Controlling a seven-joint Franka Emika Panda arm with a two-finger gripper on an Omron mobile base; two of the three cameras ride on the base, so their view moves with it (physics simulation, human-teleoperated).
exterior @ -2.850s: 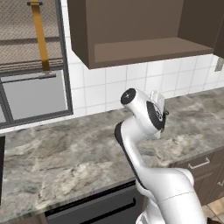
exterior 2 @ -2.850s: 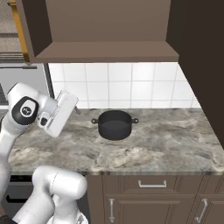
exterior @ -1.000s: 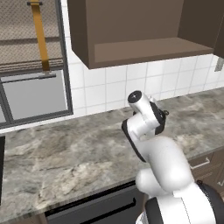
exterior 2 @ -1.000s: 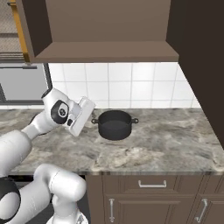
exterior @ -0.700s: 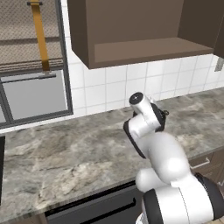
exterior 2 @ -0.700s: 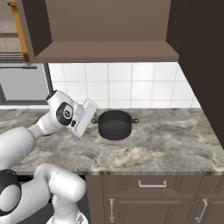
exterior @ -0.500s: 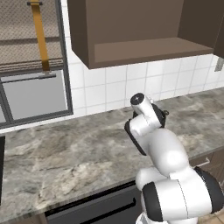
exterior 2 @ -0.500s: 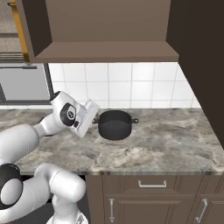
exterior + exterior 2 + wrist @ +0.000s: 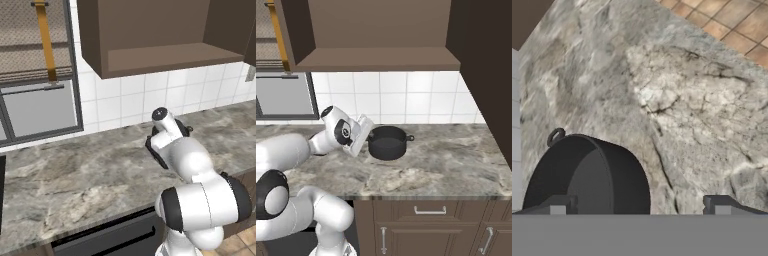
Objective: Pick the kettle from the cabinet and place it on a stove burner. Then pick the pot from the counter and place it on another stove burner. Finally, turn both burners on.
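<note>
The wide black pot point(image 9: 387, 142) stands on the marbled counter point(image 9: 446, 160) near the white tiles. My gripper point(image 9: 367, 137) sits just left of it, pointing at its side. In the hand view the pot point(image 9: 587, 175) lies at the lower left with one loop handle showing. The gripper point(image 9: 639, 207) is open: its left fingertip point(image 9: 558, 205) is over the pot's mouth and the right one is over bare counter, with nothing held. The brown wall cabinet point(image 9: 376, 59) hangs above, and its floor looks bare. The kettle and the stove burners are out of view.
A grey framed panel with an orange strap point(image 9: 47, 45) fills the far left wall. Drawer-fronted base cabinets point(image 9: 428, 210) run under the counter. A tall dark cabinet side point(image 9: 483, 75) closes the right end. Orange floor tiles point(image 9: 737, 20) lie past the counter's edge.
The arm has stretched further over the counter, carrying the hand right toward the pot. The jaws have stayed open and the pot has not moved.
</note>
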